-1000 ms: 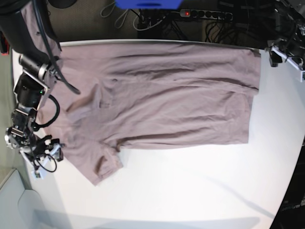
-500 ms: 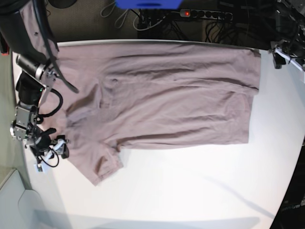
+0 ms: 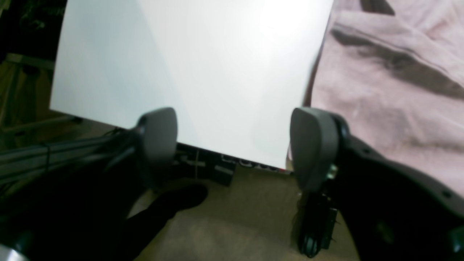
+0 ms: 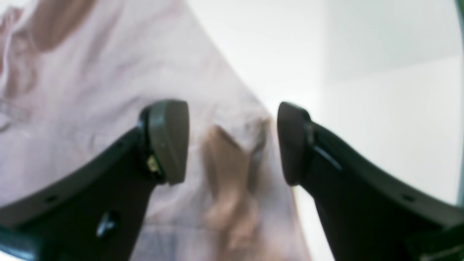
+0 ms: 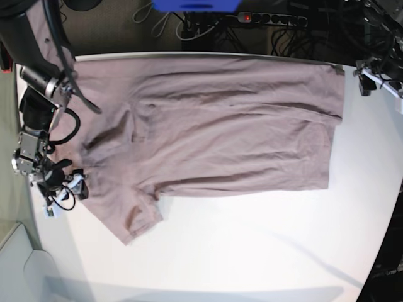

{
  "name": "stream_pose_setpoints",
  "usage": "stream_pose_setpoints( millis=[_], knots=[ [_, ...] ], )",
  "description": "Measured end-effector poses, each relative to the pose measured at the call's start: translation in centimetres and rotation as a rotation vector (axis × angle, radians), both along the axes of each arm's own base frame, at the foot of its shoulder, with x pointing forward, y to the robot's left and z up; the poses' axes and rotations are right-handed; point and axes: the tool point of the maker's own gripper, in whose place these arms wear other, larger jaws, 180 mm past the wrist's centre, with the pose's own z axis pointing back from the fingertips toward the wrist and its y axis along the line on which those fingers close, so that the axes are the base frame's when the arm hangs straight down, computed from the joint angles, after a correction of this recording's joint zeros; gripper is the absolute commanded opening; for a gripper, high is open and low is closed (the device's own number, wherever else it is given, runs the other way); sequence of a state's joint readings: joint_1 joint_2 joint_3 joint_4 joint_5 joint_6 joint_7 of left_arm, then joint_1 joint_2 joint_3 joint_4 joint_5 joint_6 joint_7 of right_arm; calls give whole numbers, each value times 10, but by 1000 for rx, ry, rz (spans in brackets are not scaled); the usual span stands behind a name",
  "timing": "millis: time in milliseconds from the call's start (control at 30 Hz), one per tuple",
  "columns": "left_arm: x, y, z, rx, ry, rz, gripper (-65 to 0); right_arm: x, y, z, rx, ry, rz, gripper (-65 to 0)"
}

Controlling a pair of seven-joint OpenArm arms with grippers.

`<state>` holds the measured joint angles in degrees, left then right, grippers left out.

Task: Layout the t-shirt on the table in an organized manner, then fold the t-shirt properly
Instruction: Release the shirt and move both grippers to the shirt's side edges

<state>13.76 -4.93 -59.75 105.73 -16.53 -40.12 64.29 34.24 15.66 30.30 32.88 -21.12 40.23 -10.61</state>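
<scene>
The t-shirt (image 5: 214, 126) is spread along the far edge of the table (image 5: 264, 245), and the right gripper (image 4: 232, 141) is held wide over the near sleeve (image 4: 232, 174), likely to smooth it, while the left gripper (image 3: 232, 145) is kept wide at the hem-side corner.

Mauve-pink t-shirt (image 5: 214, 132) spread nearly flat across far half of white desk (image 5: 252, 245), long axis left-right, hem toward right. Shallow creases through body. One short sleeve, rumpled at its end, points to near-left. Curved desk edge at right.
</scene>
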Motion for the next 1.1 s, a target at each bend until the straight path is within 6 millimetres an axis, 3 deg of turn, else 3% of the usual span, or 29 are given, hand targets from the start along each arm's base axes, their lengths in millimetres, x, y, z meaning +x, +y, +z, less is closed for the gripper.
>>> stream_pose_setpoints(
  millis=[367, 467, 567, 667, 833, 1000, 1100],
  knots=[
    [3, 0, 1, 1, -6, 1, -178, -12, 2, -13, 11, 12, -3, -296],
    [12, 2, 7, 6, -31, 0, -178, -14, 1, -15, 11, 6, -8, -390],
    [19, 4, 12, 14, -50, 4, -178, -15, 1, -15, 9, 11, -7, -527],
    [41, 8, 29, 27, -114, -1, -178, -15, 1, -15, 9, 12, -7, -650],
    [87, 20, 64, 38, -251, 3, -178, -15, 1, -15, 9, 14, -7, -650],
    [138, 20, 57, -77, -283, -2, -178, -16, 1, -16, 8, 16, -6, -650],
    [176, 2, 41, -93, -252, -88, -178, -17, 0, -16, 6, 18, -6, -650]
  ],
)
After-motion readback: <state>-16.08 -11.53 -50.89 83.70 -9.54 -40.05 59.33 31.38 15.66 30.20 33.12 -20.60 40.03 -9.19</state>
